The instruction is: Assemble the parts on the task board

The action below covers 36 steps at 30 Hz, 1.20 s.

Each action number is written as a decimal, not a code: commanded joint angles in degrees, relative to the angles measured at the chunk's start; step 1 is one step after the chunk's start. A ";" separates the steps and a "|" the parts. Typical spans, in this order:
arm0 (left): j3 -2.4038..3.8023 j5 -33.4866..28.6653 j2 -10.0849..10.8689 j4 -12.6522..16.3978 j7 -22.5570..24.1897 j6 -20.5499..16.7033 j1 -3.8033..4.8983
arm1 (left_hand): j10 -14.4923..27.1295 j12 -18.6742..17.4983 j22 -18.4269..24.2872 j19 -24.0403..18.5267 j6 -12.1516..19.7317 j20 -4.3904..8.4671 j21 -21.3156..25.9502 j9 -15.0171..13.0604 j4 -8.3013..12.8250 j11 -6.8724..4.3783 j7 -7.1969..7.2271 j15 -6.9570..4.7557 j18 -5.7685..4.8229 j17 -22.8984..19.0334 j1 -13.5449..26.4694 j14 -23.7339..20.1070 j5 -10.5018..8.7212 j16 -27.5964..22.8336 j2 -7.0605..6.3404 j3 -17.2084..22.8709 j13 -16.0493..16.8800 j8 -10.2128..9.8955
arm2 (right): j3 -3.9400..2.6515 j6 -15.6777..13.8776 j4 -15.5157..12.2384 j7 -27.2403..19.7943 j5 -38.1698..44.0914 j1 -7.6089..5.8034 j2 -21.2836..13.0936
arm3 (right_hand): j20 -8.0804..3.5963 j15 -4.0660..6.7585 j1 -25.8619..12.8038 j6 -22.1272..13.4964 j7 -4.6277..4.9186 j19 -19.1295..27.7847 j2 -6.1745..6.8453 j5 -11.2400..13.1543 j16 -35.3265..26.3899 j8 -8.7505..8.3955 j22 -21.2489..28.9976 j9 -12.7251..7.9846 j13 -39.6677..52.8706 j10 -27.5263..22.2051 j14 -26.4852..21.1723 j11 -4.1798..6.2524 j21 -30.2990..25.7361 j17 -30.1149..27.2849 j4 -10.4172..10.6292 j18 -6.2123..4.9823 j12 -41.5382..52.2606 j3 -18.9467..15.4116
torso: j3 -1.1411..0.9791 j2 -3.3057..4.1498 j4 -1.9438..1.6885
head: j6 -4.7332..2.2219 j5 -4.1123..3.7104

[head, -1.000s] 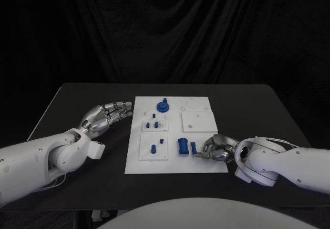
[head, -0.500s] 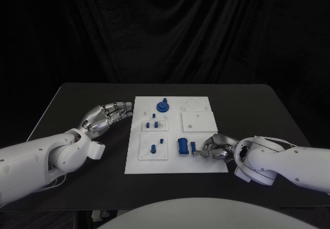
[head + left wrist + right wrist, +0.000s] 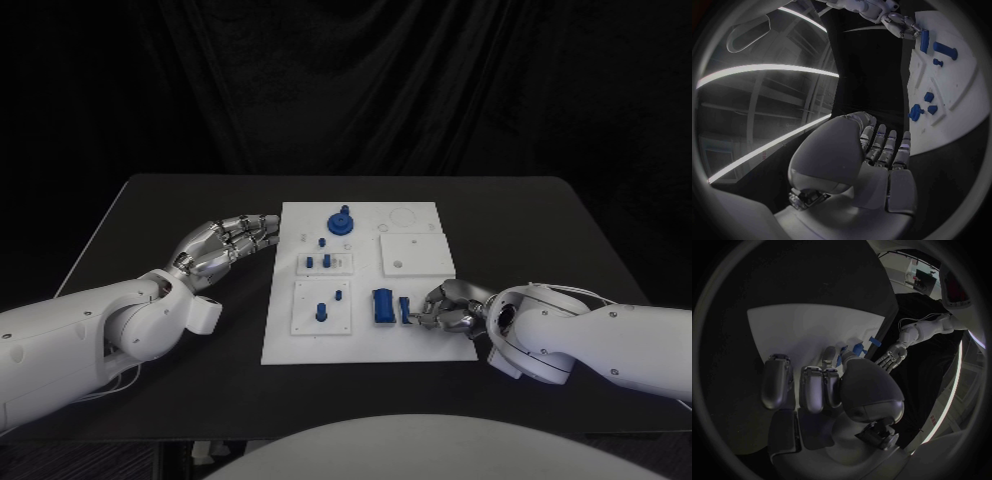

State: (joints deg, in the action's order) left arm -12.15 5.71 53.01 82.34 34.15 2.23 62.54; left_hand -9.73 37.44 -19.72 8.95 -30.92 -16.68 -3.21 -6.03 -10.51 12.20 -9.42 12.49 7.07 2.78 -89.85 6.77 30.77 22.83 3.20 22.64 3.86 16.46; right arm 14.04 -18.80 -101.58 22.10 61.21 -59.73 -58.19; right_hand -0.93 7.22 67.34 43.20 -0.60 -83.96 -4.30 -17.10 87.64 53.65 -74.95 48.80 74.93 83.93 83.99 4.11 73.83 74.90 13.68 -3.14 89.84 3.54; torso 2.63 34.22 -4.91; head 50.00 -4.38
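Observation:
The white task board lies mid-table. On it I see a blue knob at the far end, small blue pegs on a raised plate, and a blue cylinder lying near the front. My right hand is held over the board's near right part. Between thumb and finger it pinches a small blue part just right of the cylinder. My left hand is held above the table beside the board's left edge, fingers apart and holding nothing.
A plain white square plate sits on the board's right half, with an empty ring outline beyond it. In the left wrist view the board shows with my right hand at its far end. Black table surrounds the board.
My right hand has stayed in place. The left hand has not moved.

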 commanded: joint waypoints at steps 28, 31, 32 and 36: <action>0.07 -0.31 3.06 4.71 2.50 -2.95 -0.14 | 1.27 -2.41 1.88 -0.71 -0.33 -0.16 0.64 -0.12 -1.18 -0.05 -3.50 0.52 -1.19 -0.11 1.37 -1.16 -0.82 -1.01 0.18 0.31 -0.44 0.72 | 0.09 -19.67 -3.37 -22.96 -8.20 -4.62 -3.70 | 0.13 0.01 -4.23 2.72 0.11 0.87 2.07 -9.29 -4.11 -2.72 -7.70 -3.30 15.07 6.07 1.52 0.04 -8.77 -6.48 2.94 -2.07 0.16 -5.33 | -0.17 -0.71 0.21 | 0.00 0.02; 0.08 -0.31 3.68 5.86 3.07 -3.39 0.17 | 1.52 -3.31 3.15 -1.58 -0.48 -0.06 1.01 -0.05 -2.53 -0.32 -3.32 0.53 -1.06 -0.19 2.23 -1.76 -2.47 -1.71 0.31 -0.04 -0.49 0.76 | 0.10 -22.10 -2.41 -31.36 -16.81 -5.83 -3.07 | 1.25 -1.20 -1.26 3.53 1.35 7.29 2.64 -14.14 -12.22 -7.64 -2.43 -7.44 7.86 -0.19 -4.49 -1.13 -24.87 -23.08 3.09 -4.58 -3.70 -3.41 | -0.10 -1.14 0.23 | 0.00 0.00; 0.08 -0.31 3.72 6.05 3.34 -3.43 0.34 | 1.56 -3.62 3.43 -1.81 -0.50 -0.01 1.08 0.00 -3.00 -0.42 -3.23 0.48 -0.79 -0.21 2.44 -1.93 -2.90 -1.94 0.31 -0.17 -0.52 0.71 | 0.11 -21.80 -1.85 -34.28 -20.30 -6.15 -2.68 | 1.54 -1.63 -1.27 3.98 1.57 8.64 2.65 -14.92 -14.64 -8.31 -1.06 -8.18 5.51 -2.30 -6.02 -1.42 -28.41 -27.09 3.15 -5.14 -5.19 -3.04 | -0.08 -1.41 0.28 | 0.00 0.05; 0.08 -0.31 3.60 6.50 4.80 -3.52 0.95 | 1.72 -4.62 6.27 -3.75 -0.60 0.75 1.54 0.21 -4.78 -0.72 -2.98 -0.30 0.58 -0.39 3.05 -2.80 -3.94 -3.40 0.47 -0.72 -0.58 0.45 | 0.15 -16.58 0.53 -41.54 -30.67 -6.78 -0.84 | 6.49 -8.45 0.85 -1.15 6.99 26.73 2.66 -13.63 -33.82 -15.00 8.64 -13.80 -26.10 -39.46 -28.34 -7.56 -52.43 -49.76 2.69 -5.20 -30.66 0.34 | -0.09 -2.85 0.68 | 0.00 0.11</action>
State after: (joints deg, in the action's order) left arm -12.17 5.71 56.78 88.52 35.96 -0.34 63.20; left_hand -8.29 32.98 -13.71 5.64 -31.07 -15.84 -1.95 -5.88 -15.16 11.60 -9.58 12.33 6.60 2.42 -87.22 4.15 26.90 19.60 3.83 21.94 3.33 16.96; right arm 14.18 -35.78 -101.56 -7.75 43.47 -66.34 -59.28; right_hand 4.90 -0.24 67.75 42.72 5.64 -59.28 -1.66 -31.00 55.45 39.51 -67.15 35.80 51.95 48.79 58.21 -2.38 23.30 26.54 16.31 -9.43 62.00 3.50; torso 2.51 32.56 -4.53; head 50.00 -4.30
